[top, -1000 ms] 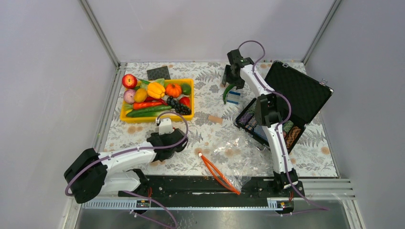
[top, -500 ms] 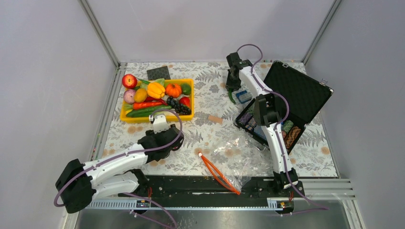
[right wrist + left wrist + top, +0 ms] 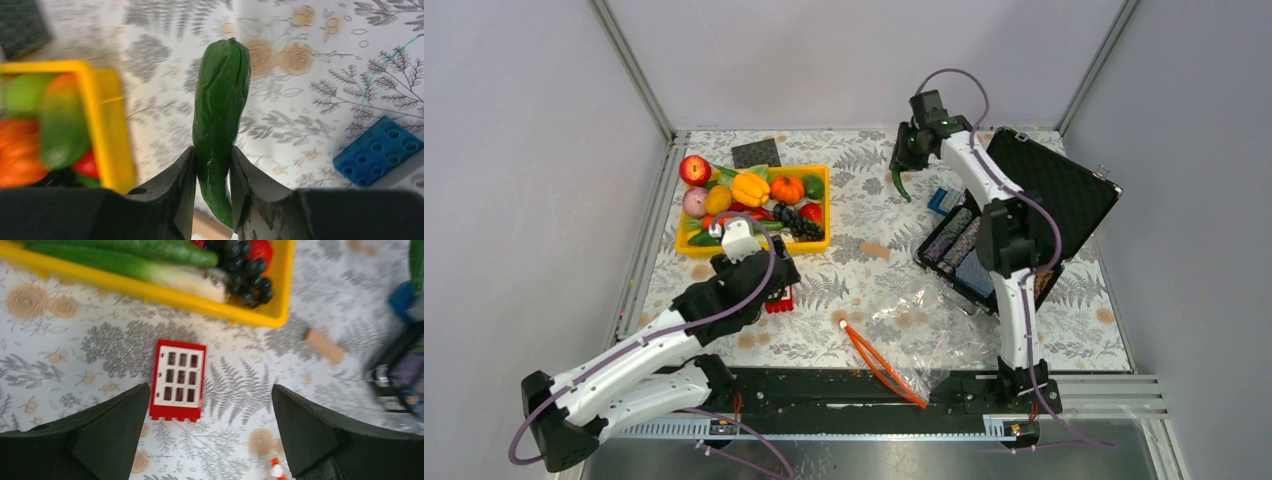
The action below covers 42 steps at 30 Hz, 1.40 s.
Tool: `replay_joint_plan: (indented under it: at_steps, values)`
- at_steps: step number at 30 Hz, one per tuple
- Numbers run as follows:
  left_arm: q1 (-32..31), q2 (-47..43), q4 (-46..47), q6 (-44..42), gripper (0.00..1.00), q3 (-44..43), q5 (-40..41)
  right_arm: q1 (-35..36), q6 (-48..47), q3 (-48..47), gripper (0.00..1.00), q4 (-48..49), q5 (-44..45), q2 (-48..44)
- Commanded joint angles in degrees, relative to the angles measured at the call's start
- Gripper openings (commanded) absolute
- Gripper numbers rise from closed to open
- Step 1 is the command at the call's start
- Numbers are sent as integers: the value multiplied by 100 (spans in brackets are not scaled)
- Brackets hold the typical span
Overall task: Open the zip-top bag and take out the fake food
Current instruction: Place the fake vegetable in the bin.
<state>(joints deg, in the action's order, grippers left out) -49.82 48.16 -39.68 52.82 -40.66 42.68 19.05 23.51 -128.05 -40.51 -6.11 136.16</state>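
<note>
The right tool (image 3: 212, 160) clamps a green vegetable (image 3: 222, 100), likely for the yellow tray (image 3: 112, 130); the left tool (image 3: 210, 395) hangs released above a red brick (image 3: 178, 380).

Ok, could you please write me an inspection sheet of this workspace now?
Surface: flowered cloth, flat.
Job's things: bag lies at the near edge, no food seen inside; fake food in the yellow tray.
Clutter: open black case, blue block, tan block, dark pad.
Grippers: left gripper, jaws open over a red block; right gripper, jaws shut on a green vegetable.
Cables: purple cables run along both arms.
Surroundings: grey walls, metal frame.
</note>
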Motion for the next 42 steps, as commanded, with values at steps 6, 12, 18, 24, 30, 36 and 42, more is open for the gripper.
replay_joint_plan:
  at_steps: [6,12,18,24,30,36,42]
  values:
    - [954,-119,416,-661,99,-1330,-1587,392,-998,2974,22,2212,-2394,-3237]
    - [2261,58,181,-993,99,-2143,-3046,1417,-2320,3333,22,1865,-2261,-3791]
    - [3044,-63,-530,-1486,98,-3190,-3294,1707,-2951,3135,18,2469,-2934,-3477]
    - [3363,-154,-1005,-1808,98,-3640,-3389,2099,-4058,2667,21,2944,-3433,-2863]
    - [3568,-194,-1512,-2154,98,-4157,-3312,2508,-5055,1359,22,2477,-3279,-1989]
    - [3583,-228,-1680,-2345,98,-4511,-3224,2954,-6277,-304,23,1326,-2771,-955]
    - [3585,-331,-1756,-2368,98,-4383,-3279,3317,-7332,-995,27,949,-1910,-292]
